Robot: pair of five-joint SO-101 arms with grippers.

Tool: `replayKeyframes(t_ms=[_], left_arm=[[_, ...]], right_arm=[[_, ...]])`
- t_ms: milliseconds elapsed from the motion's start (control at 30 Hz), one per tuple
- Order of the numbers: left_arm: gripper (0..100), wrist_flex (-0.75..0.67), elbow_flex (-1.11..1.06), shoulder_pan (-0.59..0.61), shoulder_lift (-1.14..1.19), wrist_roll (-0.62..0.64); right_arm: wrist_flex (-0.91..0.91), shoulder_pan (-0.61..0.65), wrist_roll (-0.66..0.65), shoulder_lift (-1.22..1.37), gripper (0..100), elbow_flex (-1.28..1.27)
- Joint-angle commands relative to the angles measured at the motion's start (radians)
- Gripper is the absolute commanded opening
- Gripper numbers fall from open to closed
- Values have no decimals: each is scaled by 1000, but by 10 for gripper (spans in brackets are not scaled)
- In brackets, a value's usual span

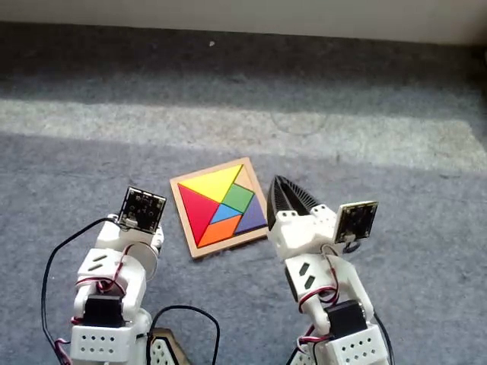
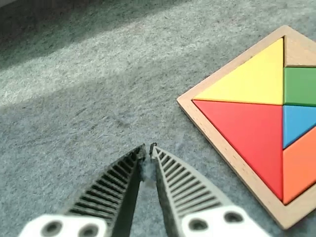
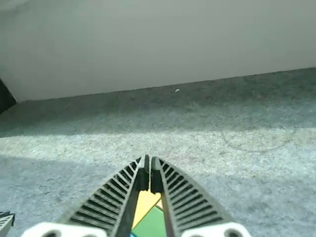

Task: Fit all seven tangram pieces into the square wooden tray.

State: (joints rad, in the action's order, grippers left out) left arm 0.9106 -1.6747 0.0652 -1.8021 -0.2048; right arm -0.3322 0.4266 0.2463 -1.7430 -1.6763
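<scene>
Flanking tray [image 2: 226, 148]: L fingers [image 2: 173, 182], R fingers [image 3: 182, 197] (closed)

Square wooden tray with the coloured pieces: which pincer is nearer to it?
Right. The right pincer hangs at the edge of the square wooden tray; the left pincer sits over grey carpet, apart from it.

Pieces [image 1: 211, 187] in tray [image 1: 185, 220]; right end effector [image 1: 279, 181] just right of tray.
</scene>
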Motion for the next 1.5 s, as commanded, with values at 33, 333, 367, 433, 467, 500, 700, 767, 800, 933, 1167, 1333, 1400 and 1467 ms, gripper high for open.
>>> replayKeyframes(t_ms=[33, 333, 367, 433, 467, 500, 700, 767, 800, 933, 1167, 1333, 1400, 1467], left_arm=[[49, 58, -19, -73, -13, -3], [49, 147, -19, -170, -13, -6], [49, 155, -19, -170, -13, -6], [49, 160, -19, -170, -13, -6], [49, 160, -19, -170, -13, -5], [49, 161, -19, -170, -13, -5], [49, 256, -19, -170, -13, -6], [49, 322, -19, -165, -13, -6], [48, 356, -19, -163, -13, -6], [46, 419, -21, -139, -13, -3], [46, 419, -21, 88, -13, -5], [46, 419, -21, 35, -13, -5], [46, 419, -21, 27, -13, -5], [46, 419, -21, 27, -13, -5]], right_arm=[[-94, -15, -63, -54, 26, -143], [-429, -143, -63, -56, 27, -143], [-486, -145, -63, -61, 27, -143], [-599, -145, -63, -62, 27, -143], [-645, -145, -63, -62, 27, -143], [-684, -145, -63, -62, 27, -143], [-869, -145, -63, -62, 27, -143], [-877, -145, -63, -64, 27, -143], [-877, -145, -63, -64, 27, -143], [-877, -145, -63, -64, 27, -143], [-877, -145, -63, -64, 27, -143], [-877, -145, -63, -64, 27, -143], [-877, -145, -63, -64, 27, -143], [-877, -145, -63, -64, 27, -143]])
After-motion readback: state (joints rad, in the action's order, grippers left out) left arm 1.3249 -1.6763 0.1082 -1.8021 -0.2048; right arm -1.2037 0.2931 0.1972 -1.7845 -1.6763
